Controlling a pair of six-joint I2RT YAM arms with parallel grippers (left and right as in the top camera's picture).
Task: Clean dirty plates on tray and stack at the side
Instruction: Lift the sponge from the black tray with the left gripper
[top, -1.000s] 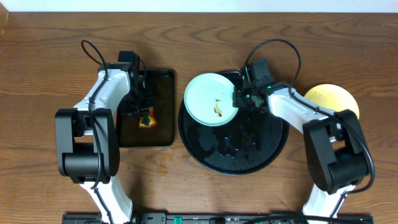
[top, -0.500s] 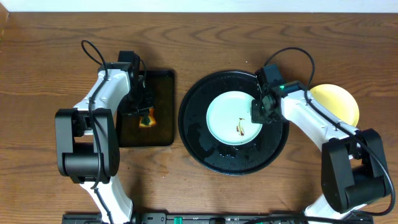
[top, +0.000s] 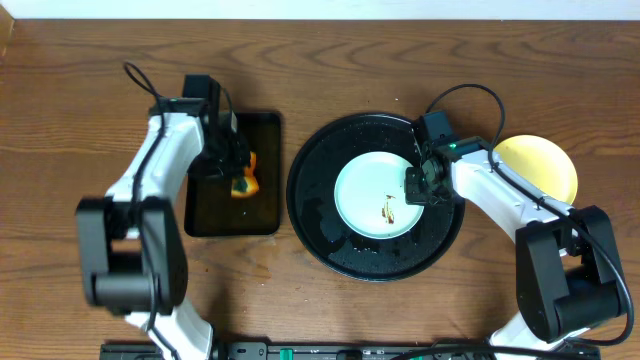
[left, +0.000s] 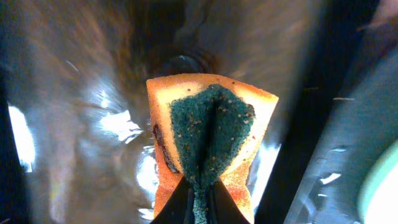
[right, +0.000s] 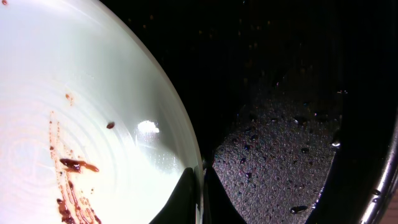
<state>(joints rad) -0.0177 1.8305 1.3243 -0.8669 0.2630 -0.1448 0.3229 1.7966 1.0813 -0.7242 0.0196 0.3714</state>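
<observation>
A pale blue plate (top: 372, 192) with brown sauce smears lies in the large round black tray (top: 320, 225). My right gripper (top: 416, 186) is shut on its right rim; the wrist view shows the plate (right: 87, 124) pinched between the fingers (right: 202, 186) over the wet tray (right: 286, 155). A pale yellow plate (top: 540, 165) lies on the table to the right of the tray. My left gripper (top: 238, 178) is shut on an orange and green sponge (top: 244, 183), folded between the fingers (left: 200, 199) above the rectangular tray (top: 205, 215). Only two plates show.
The rectangular black tray (left: 74, 124) is wet and glossy. The wooden table (top: 60, 120) surrounds both trays. Black cables loop above each arm.
My right gripper carried the blue plate from the tray's upper left edge down to its middle. My left gripper lifted the sponge and moved it slightly right.
</observation>
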